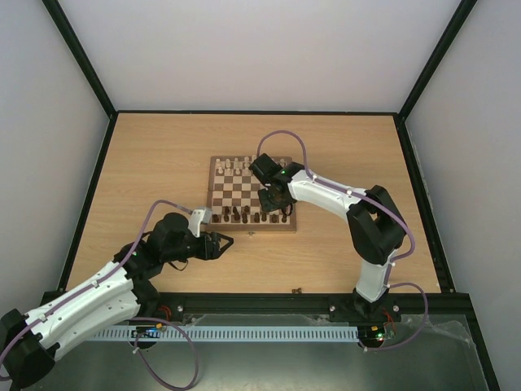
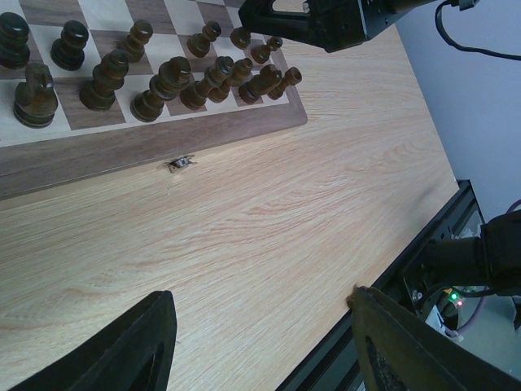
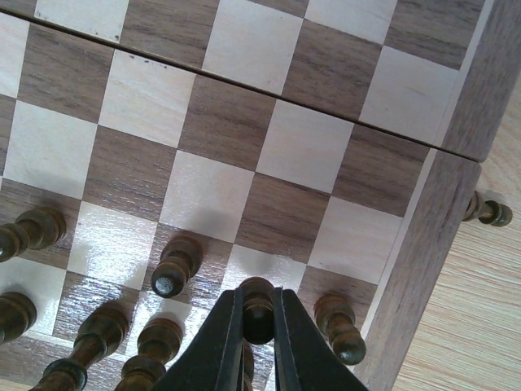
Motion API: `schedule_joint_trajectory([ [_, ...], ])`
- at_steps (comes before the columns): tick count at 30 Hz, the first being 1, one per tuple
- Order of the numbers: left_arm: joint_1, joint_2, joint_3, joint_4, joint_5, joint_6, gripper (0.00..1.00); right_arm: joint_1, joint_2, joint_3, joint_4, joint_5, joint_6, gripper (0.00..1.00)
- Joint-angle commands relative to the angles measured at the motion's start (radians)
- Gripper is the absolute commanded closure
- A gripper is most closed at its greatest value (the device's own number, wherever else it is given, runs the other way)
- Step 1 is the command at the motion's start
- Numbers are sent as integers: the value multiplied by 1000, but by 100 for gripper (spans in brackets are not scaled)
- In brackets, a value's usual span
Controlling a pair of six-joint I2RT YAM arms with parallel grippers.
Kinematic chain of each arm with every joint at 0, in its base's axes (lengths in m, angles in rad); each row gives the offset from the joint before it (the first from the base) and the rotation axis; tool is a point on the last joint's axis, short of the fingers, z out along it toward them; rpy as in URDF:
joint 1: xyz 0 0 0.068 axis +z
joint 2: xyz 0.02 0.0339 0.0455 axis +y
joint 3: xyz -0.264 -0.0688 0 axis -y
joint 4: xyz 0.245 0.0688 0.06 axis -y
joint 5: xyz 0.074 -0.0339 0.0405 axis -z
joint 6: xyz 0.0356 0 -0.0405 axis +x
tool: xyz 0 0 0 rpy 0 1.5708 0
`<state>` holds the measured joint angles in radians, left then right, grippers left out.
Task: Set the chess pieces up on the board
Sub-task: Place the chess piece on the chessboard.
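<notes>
The board (image 1: 252, 229) lies mid-table. Dark chess pieces (image 1: 242, 215) stand in its two near rows, and the left wrist view shows them crowded along the near edge (image 2: 163, 85). My right gripper (image 3: 259, 326) is shut on the round head of one dark pawn (image 3: 259, 303), which stands on a square by the board's right corner, between two other pawns (image 3: 174, 270) (image 3: 339, 327). From above, that gripper (image 1: 273, 205) hangs over the near right rows. My left gripper (image 2: 260, 326) is open and holds nothing, over bare table in front of the board (image 2: 122, 155); from above it (image 1: 221, 243) sits left of centre.
Pale pieces (image 1: 236, 167) fill the board's far rows. One dark piece (image 3: 489, 213) lies on the table just off the board's right frame (image 3: 423, 269). A small brown thing (image 1: 297, 289) rests near the table's front edge. A metal latch (image 2: 182, 164) sticks out of the board's near side.
</notes>
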<state>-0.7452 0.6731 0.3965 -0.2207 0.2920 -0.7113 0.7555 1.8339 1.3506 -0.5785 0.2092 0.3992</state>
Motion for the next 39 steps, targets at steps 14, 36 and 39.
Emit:
schedule_joint_trajectory([
  [14,13,-3,-12,26,38,19,38,-1,46,7,-29,-15,-12,94],
  [36,14,3,-7,33,46,18,37,1,-43,23,-43,-43,-16,70],
  [39,14,1,-8,35,45,16,37,0,-71,23,-50,-39,-13,70],
])
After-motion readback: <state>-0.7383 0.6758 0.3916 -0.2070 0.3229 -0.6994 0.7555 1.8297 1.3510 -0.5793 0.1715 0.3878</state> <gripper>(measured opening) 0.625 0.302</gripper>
